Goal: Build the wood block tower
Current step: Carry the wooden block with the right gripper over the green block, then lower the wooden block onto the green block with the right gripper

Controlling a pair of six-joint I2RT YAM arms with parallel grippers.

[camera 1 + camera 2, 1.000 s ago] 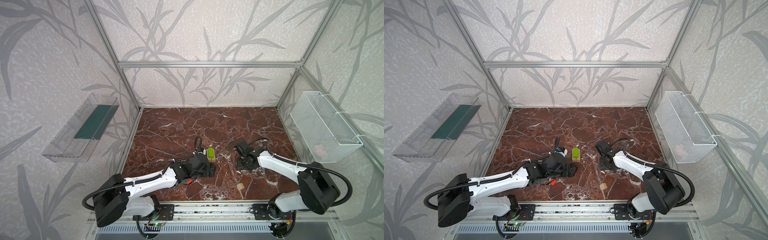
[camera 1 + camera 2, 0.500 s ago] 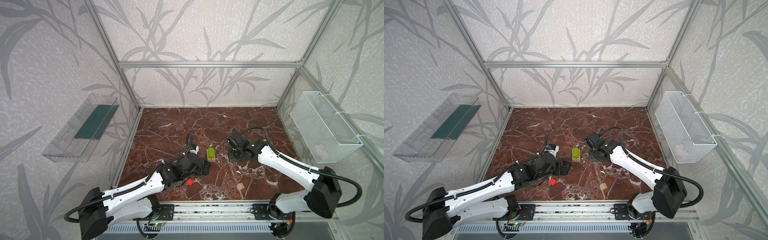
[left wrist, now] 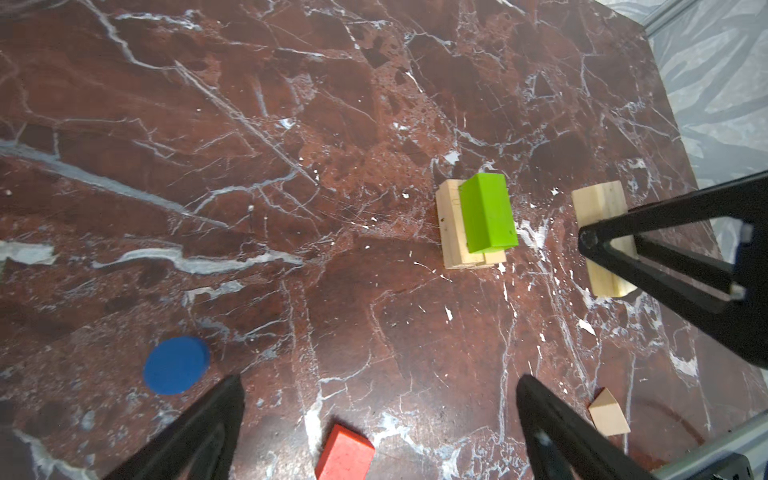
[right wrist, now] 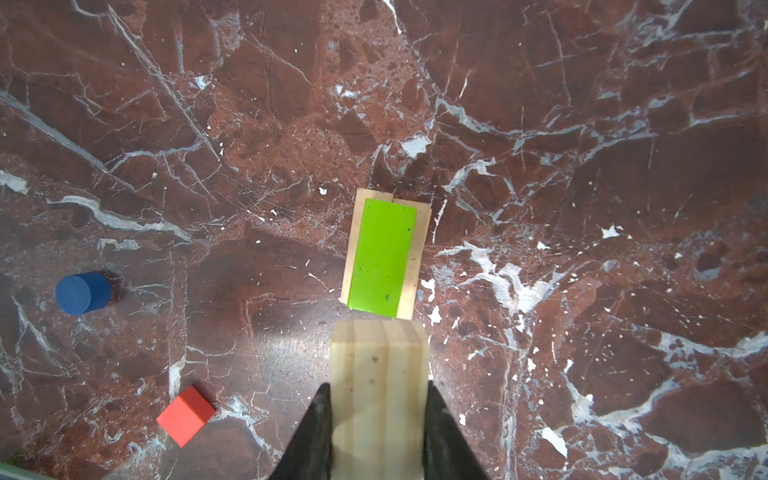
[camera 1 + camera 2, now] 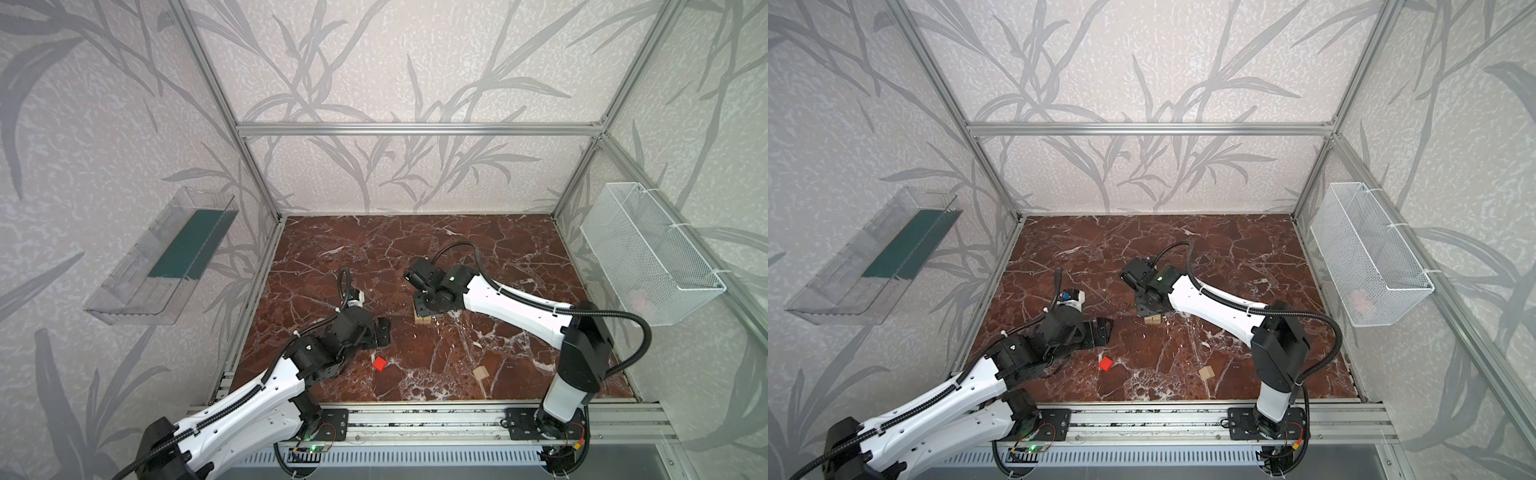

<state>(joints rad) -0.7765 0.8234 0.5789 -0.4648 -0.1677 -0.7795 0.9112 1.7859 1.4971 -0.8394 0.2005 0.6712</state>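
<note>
A lime-green bar [image 4: 383,257] lies on pale wood bars [image 4: 419,266] side by side on the marble floor; in both top views only the stack's near end [image 5: 424,319] shows. My right gripper [image 4: 379,399] is shut on another pale bar [image 4: 380,365] and hangs over the stack's near end [image 5: 428,305]. My left gripper [image 3: 378,415] is open and empty, left of the stack [image 5: 385,332]. The red block [image 5: 380,364] lies just in front of it. The blue disc [image 3: 176,365] and the pale wedge [image 5: 481,372] lie loose on the floor.
A clear plastic tray [image 5: 162,266] hangs on the left wall and a white mesh basket [image 5: 648,253] on the right wall. An aluminium rail [image 5: 415,419] with both arm bases runs along the front edge. Frame posts stand at the back corners.
My left gripper has opened fully and drawn back to the left, away from the green bar. My right arm has carried the pale bar leftward until it hangs over the stack.
</note>
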